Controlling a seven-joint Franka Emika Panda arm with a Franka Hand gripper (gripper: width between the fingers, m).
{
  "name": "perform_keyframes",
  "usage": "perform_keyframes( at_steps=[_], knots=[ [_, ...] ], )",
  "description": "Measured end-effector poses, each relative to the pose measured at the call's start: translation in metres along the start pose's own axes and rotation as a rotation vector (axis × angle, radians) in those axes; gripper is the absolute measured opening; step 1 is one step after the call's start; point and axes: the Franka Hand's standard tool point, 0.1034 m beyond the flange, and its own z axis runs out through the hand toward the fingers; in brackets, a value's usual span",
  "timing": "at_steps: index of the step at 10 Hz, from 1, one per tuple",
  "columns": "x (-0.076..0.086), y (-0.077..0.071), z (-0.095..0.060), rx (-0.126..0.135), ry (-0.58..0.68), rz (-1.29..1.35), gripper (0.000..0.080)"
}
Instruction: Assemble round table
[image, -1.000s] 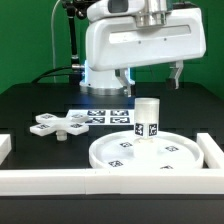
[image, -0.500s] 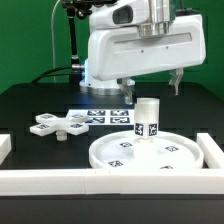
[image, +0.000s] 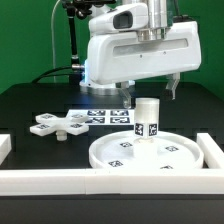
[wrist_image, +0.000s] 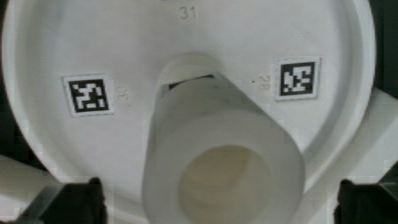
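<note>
The white round disc (image: 150, 155) lies rim up at the front of the table. The short cylindrical leg (image: 148, 117) stands upright on its middle. The cross-shaped foot piece (image: 55, 124) lies on the black table towards the exterior view's left. My gripper (image: 150, 90) is open just above the leg's top, with one finger on each side and touching nothing. In the wrist view I look down on the leg's hollow top (wrist_image: 222, 160) and the tagged disc (wrist_image: 107, 50). My dark fingertips (wrist_image: 75, 205) stand wide apart on either side of the gripper (wrist_image: 217, 207).
The marker board (image: 105, 117) lies flat behind the disc. Long white border bars run along the front (image: 100, 182), with short pieces at the exterior view's left (image: 5, 145) and right (image: 212, 150). The arm's white body (image: 130, 45) hangs over the back.
My gripper has come down towards the top of the leg, staying open. The disc, leg and foot piece have not moved.
</note>
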Motion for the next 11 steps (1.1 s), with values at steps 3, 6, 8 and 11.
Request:
perform_keyframes(
  at_steps=[3,6,8,11],
  knots=[
    [-0.003,0.007,0.003,-0.002,-0.003,-0.006,0.0648],
    [-0.008,0.011,0.009,0.000,-0.007,0.007,0.0648],
    [-0.006,0.004,0.010,0.003,-0.008,-0.003,0.0407],
    [-0.006,0.004,0.010,0.003,-0.008,-0.002,0.0407]
  ],
)
